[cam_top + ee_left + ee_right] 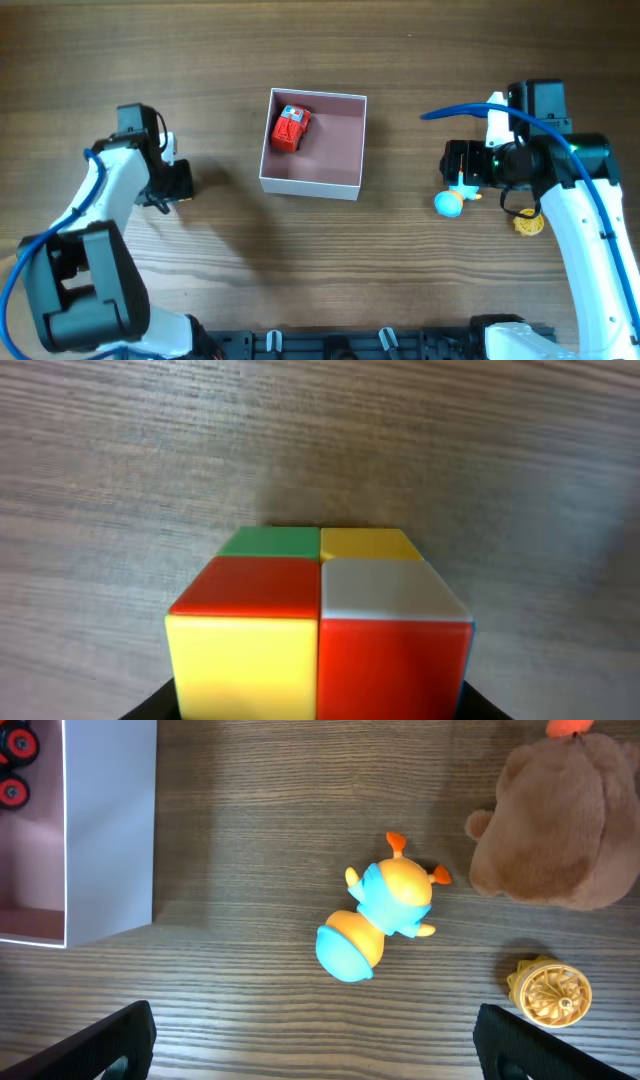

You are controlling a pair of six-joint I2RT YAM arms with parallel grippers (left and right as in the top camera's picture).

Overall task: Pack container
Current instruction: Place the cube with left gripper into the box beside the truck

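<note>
The container (312,186) sits on the wooden table (400,50) about midway between the 2 arms, open side up, white walls around a dull pink floor; 1 red toy car (291,128) lies inside it, in the far left corner.

The left gripper (178,182) is well to the left of the container, low over the table. The lower middle of its wrist view is filled by a colour cube (320,625), 2 squares to an edge; the top shows green, yellow, red and white, and the near face shows yellow and red. Only dark slivers show at the cube's 2 lower corners, so I cannot tell whether the jaws press on it or merely stand beside it.

The right gripper (315,1015) is to the right of the container with its jaws spread wide and nothing between them; its 2 black fingers (110,1040) sit at the near corners of the wrist view. Beyond them a blue and yellow toy bird (375,925) lies on its side on the table, apart from the container's right wall; to its right is a brown plush bear (565,820), and nearer than the bear lies a small yellow ridged disc (550,992); these 3 do not touch the container
</note>
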